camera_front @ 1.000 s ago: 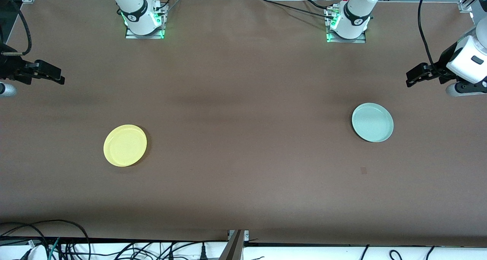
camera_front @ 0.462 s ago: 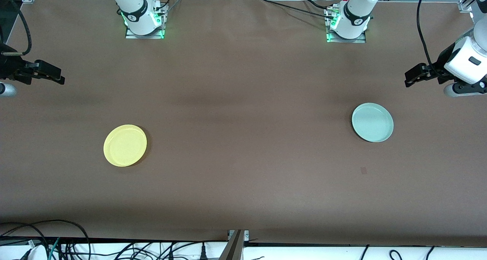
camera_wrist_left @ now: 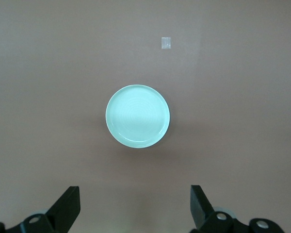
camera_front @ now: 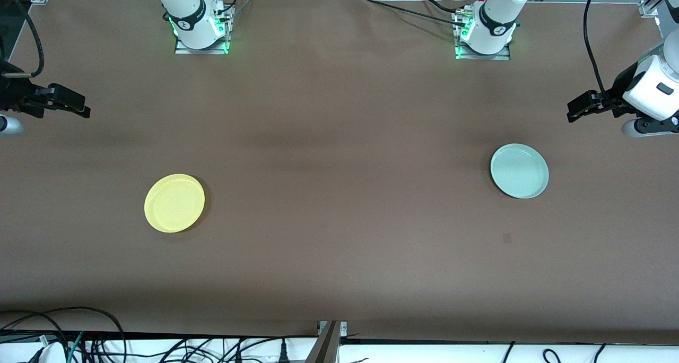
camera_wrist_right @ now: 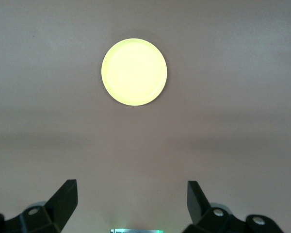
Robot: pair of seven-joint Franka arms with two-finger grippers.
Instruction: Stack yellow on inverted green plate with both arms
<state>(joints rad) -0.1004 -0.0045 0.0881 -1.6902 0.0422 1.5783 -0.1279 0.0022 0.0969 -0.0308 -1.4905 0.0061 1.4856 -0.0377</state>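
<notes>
Two plates: both lie flat on the brown table (camera_front: 339, 140), well apart.
Yellow plate (camera_front: 174, 202): toward the right arm's end, right side up.
Green plate (camera_front: 519, 171): toward the left arm's end, rim up.
Left pincer (camera_front: 574, 110): wide, holding nothing, over bare table.
Right pincer (camera_front: 82, 110): wide, holding nothing, over bare table.

Two white robot arms rise from bases along the table's top edge. The right gripper (camera_front: 79, 110) hangs above the table at the right arm's end, jaws spread wide and empty. The left gripper (camera_front: 572, 113) hangs above the table at the left arm's end, jaws likewise wide apart, holding nothing.
</notes>
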